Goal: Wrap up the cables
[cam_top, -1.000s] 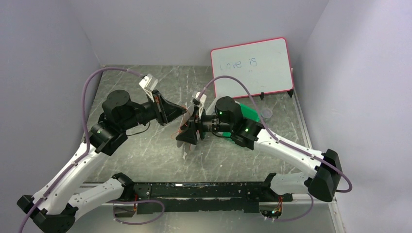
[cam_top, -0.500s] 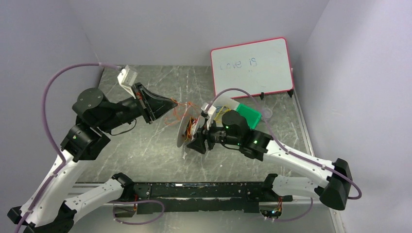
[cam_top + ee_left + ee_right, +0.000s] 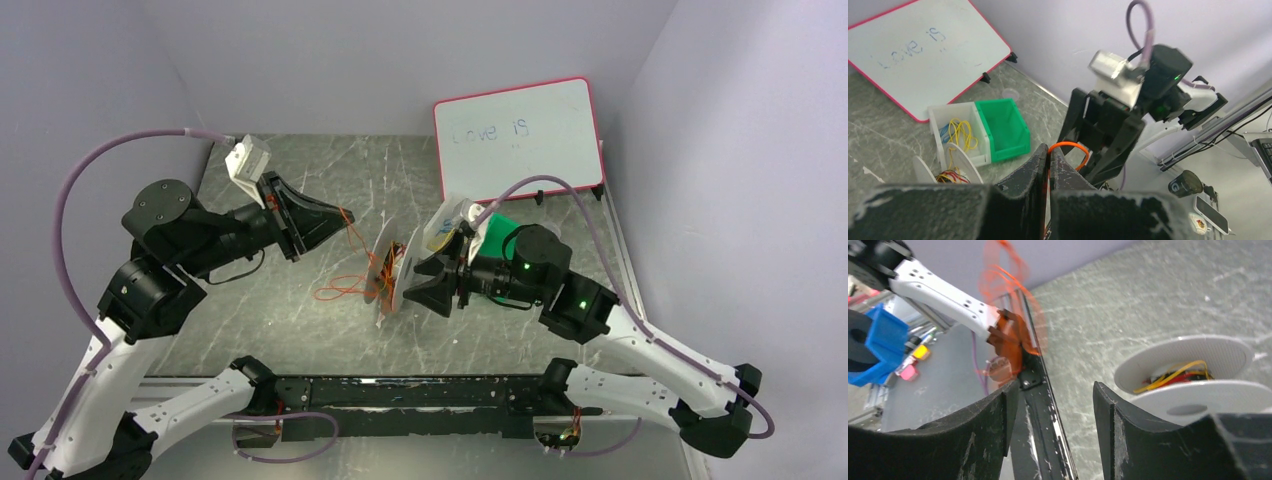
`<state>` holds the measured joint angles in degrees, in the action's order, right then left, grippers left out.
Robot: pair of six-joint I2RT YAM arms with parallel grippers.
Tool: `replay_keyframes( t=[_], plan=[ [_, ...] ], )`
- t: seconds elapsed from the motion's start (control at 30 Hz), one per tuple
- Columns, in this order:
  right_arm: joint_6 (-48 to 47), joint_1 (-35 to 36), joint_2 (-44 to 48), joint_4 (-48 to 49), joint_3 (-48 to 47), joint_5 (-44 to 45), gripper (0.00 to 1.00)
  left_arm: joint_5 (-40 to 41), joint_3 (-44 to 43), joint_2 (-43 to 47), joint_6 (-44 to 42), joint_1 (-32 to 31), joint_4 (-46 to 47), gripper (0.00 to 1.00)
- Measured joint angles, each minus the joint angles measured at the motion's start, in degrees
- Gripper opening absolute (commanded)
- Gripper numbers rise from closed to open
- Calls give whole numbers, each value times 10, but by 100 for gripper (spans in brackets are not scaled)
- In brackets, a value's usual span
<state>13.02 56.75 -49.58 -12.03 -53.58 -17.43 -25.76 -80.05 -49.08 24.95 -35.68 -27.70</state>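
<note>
The orange-red cable (image 3: 335, 292) hangs in loose loops in the air. It runs up to my left gripper (image 3: 340, 213). The white spool (image 3: 381, 272) stands on its edge. In the left wrist view my left gripper (image 3: 1049, 152) is shut on the cable (image 3: 1073, 146), which curls out past the tips. My right gripper (image 3: 428, 286) is open and empty, just right of the spool. In the right wrist view the spool (image 3: 1198, 390) sits outside the right finger of my right gripper (image 3: 1055, 405), and the cable (image 3: 1013, 335) is a blur.
A whiteboard (image 3: 515, 135) leans on the back wall at the right. A green bin (image 3: 1003, 127) and a white bin (image 3: 955, 131) with yellow and blue wire loops stand behind the spool. The black rail (image 3: 420, 395) runs along the near edge.
My left gripper has pulled back to the left with the cable, drawing it away from the spool. My right gripper has drawn back to the right, off the spool.
</note>
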Motion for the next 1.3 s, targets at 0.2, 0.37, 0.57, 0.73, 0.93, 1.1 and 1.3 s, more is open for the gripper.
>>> replay_keyframes(
  t=[0.2,0.37,0.57,0.73,0.93,1.1,1.3],
  plan=[
    [8,0,7,16,-28,-44,58,0,0,0,-6,0,-20,7],
    [19,0,2,31,-45,-48,53,0,0,0,-8,0,-22,7],
    [16,0,-33,49,-87,-27,51,2,0,0,-16,0,-25,7],
    [3,0,-71,50,-109,-27,51,5,3,0,-18,0,-27,7],
    [-7,0,-111,50,-127,-50,49,5,4,-1,-19,0,-31,7],
    [-16,0,-127,51,-130,-53,47,5,5,-3,-21,0,-35,7],
    [-26,0,-133,51,-130,-38,46,5,5,-6,-26,0,-38,7]
  ],
)
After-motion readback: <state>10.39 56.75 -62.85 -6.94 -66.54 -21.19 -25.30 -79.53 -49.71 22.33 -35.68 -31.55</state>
